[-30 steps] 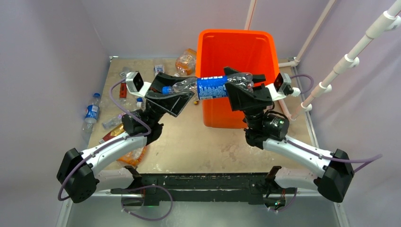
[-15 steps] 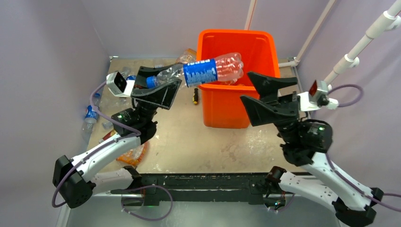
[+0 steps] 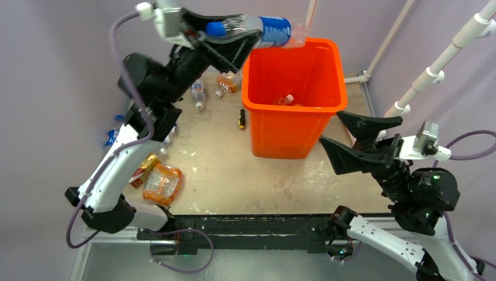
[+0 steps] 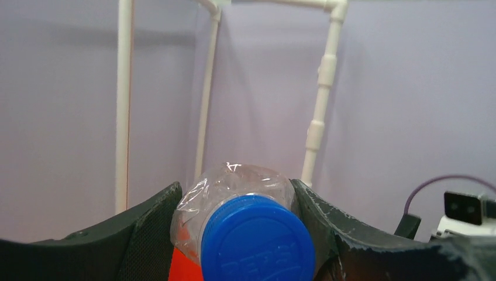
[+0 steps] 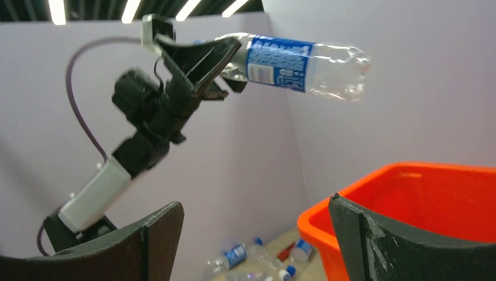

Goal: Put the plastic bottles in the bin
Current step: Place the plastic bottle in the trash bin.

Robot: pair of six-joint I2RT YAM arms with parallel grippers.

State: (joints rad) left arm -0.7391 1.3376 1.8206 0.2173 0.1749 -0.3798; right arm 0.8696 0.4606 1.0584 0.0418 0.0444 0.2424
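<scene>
Overhead, the left gripper (image 3: 237, 36) hangs high above the table's (image 3: 234, 170) far left side, its jaws pressed on the neck end of a blue-labelled bottle (image 3: 275, 30). In the left wrist view the blue cap (image 4: 257, 241) fills the gap between the two dark fingers (image 4: 146, 234), with the crushed shoulder pinched on both sides.

From that grip the bottle lies roughly level. Its long axis runs left to right, cap toward the arm and base pointing out over the far left corner of the orange bin (image 3: 286, 137). The bin's mouth lies to the right of the gripper and well below it. Only the base end appears to overhang the rim, while the gripped end sits outside it. A drop from here looks likely to clip the rim, so the coming move probably calls for more travel rightward over the opening before release.

Beyond the bin, the right gripper (image 3: 329, 126) stands high beside its near right corner, jaws spread wide and holding nothing. One bottle (image 3: 285, 100) already lies inside the bin. Others (image 3: 197, 93) lie on the table to the left, nearer the left arm, and a screwdriver (image 3: 241, 119) lies just beside the bin's left wall.
</scene>
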